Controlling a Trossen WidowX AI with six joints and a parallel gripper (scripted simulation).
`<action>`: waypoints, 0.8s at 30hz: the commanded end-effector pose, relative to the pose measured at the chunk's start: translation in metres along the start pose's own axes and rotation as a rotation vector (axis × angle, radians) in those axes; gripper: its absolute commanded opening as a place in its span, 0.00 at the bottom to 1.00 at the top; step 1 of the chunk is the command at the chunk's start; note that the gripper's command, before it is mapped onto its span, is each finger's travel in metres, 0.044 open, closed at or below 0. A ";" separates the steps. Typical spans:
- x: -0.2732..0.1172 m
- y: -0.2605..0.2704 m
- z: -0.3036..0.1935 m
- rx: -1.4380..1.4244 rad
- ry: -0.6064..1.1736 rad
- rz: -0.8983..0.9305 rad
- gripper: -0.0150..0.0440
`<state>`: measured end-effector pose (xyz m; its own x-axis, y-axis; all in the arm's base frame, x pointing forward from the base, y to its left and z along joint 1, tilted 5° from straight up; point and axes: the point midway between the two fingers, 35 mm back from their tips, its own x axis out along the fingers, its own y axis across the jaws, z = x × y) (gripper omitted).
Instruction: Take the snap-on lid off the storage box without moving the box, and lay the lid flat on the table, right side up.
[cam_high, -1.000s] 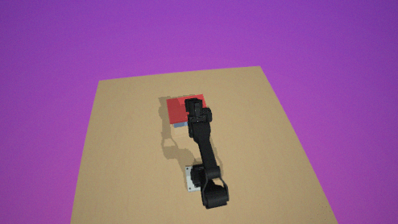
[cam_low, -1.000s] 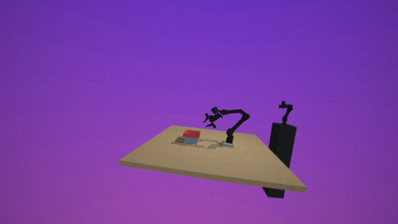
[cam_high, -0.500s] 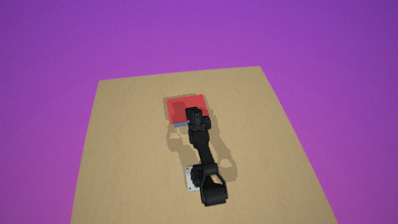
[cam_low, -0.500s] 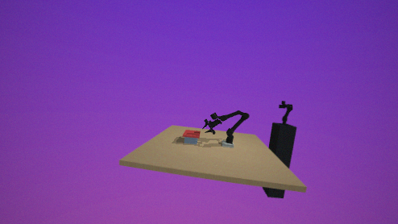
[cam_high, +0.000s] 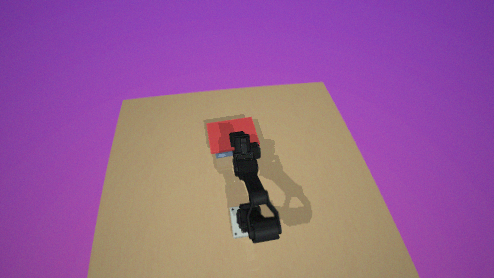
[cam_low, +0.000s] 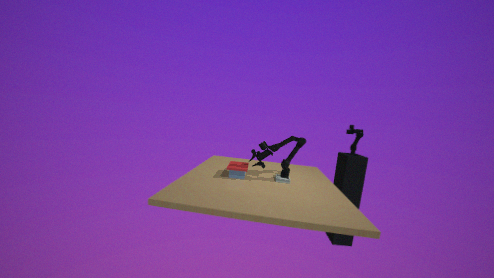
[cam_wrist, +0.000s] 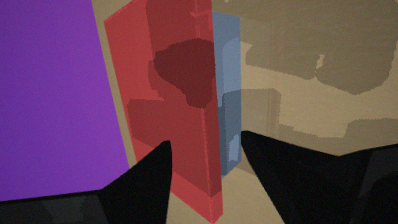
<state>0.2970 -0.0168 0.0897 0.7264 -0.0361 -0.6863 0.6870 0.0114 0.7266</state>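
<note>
The red lid (cam_high: 217, 142) (cam_low: 237, 166) (cam_wrist: 185, 125) sits on top of the blue-grey storage box (cam_high: 223, 155) (cam_low: 237, 175) (cam_wrist: 231, 75), and its rim juts out past the box wall. My gripper (cam_low: 251, 163) (cam_wrist: 206, 142) is open and empty, tilted downward at the arm side of the box. In the wrist view the left fingertip shows in front of the lid and the right one beyond the box wall, with the lid's edge between them in the picture. Whether either finger touches the lid cannot be told. In the top view the arm covers the lid's near right part and the fingertips.
The tan table (cam_high: 150, 200) (cam_low: 250, 200) carries the box and the arm's pale base plate (cam_high: 234, 229) (cam_low: 282, 179). Arm shadows fall across the lid and table. A dark pedestal (cam_low: 350, 175) with a small black jointed device (cam_low: 354, 140) stands behind the table's right edge.
</note>
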 end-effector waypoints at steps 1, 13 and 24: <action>0.007 0.000 -0.001 -0.006 0.004 -0.001 0.65; 0.027 -0.001 -0.001 -0.006 0.004 0.000 0.65; 0.044 -0.004 -0.001 -0.005 0.004 0.001 0.65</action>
<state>0.3241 -0.0177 0.0606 0.7274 -0.0344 -0.6853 0.6860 0.0131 0.7275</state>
